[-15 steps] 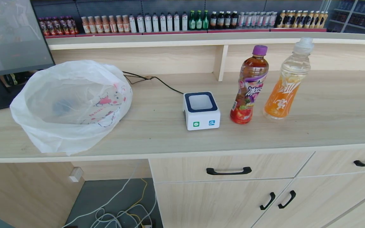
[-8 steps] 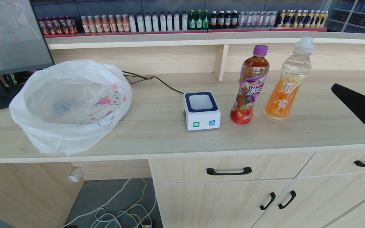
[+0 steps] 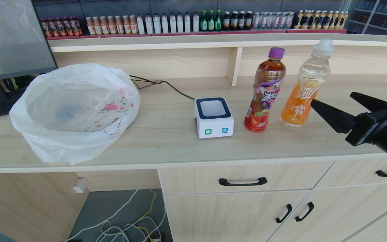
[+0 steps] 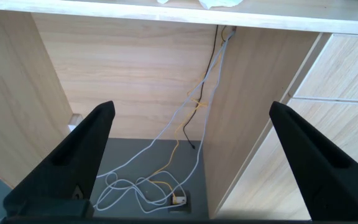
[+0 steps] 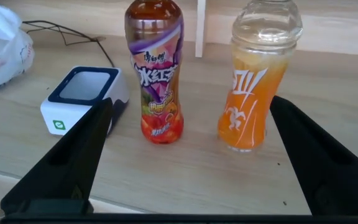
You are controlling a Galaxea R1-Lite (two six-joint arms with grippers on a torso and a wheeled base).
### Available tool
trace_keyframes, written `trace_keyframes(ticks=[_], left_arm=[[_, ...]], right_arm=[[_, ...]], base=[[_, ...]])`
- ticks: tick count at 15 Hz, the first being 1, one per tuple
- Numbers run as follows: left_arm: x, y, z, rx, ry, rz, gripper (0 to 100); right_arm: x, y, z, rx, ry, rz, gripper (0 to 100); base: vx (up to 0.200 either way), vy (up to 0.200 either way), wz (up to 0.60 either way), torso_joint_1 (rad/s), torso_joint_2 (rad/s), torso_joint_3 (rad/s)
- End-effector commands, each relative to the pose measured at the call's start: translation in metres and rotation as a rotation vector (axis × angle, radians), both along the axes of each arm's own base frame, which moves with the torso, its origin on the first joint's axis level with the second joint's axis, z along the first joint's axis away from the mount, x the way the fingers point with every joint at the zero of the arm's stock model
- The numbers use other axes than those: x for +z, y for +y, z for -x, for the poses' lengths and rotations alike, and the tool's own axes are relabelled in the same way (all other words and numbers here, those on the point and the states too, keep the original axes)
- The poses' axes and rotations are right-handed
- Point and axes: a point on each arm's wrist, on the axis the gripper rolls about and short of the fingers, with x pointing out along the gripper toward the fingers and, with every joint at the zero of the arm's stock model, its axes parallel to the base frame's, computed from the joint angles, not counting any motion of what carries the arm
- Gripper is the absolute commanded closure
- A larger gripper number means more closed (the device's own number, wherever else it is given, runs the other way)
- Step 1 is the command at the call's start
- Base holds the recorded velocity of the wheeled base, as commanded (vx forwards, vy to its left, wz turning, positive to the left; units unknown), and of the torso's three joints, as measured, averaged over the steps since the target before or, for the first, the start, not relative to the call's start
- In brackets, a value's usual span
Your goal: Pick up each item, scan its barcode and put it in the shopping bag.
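Wood-grain counter [image 3: 166,141]: contoured plastic tea bottle [image 3: 264,97], orange bottle [image 3: 302,90] upright right of boxy scanner [image 3: 213,117].
Right gripper [image 3: 331,97], farther right, and left gripper [image 4: 191,106]: both spread wide, holding nothing.

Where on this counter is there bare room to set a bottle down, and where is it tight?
Widest bare patch: counter between the shopping bag and the scanner. Another strip runs along the front edge. Tight: scanner, red bottle and orange bottle stand close, with the open right gripper beside the orange one.
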Motion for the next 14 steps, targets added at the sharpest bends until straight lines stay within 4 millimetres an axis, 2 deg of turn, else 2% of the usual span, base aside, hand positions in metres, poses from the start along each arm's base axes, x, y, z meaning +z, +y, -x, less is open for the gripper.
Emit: trace_keyframes(ticks=[1, 7, 14], left_arm=[[0.000, 0.000, 0.000, 0.000, 0.000, 0.000, 0], [0.000, 0.000, 0.000, 0.000, 0.000, 0.000, 0], [0.000, 0.000, 0.000, 0.000, 0.000, 0.000, 0]], right_arm=[[-0.010, 0.008, -0.007, 0.023, 0.041, 0.020, 0], [-0.019, 0.024, -0.027, 0.053, 0.057, 0.081, 0], [-0.016, 0.043, -0.052, 0.080, 0.048, 0.082, 0]], base=[[0.000, 0.000, 0.00, 0.000, 0.00, 0.000], [0.000, 0.000, 0.00, 0.000, 0.00, 0.000], [0.000, 0.000, 0.00, 0.000, 0.00, 0.000]])
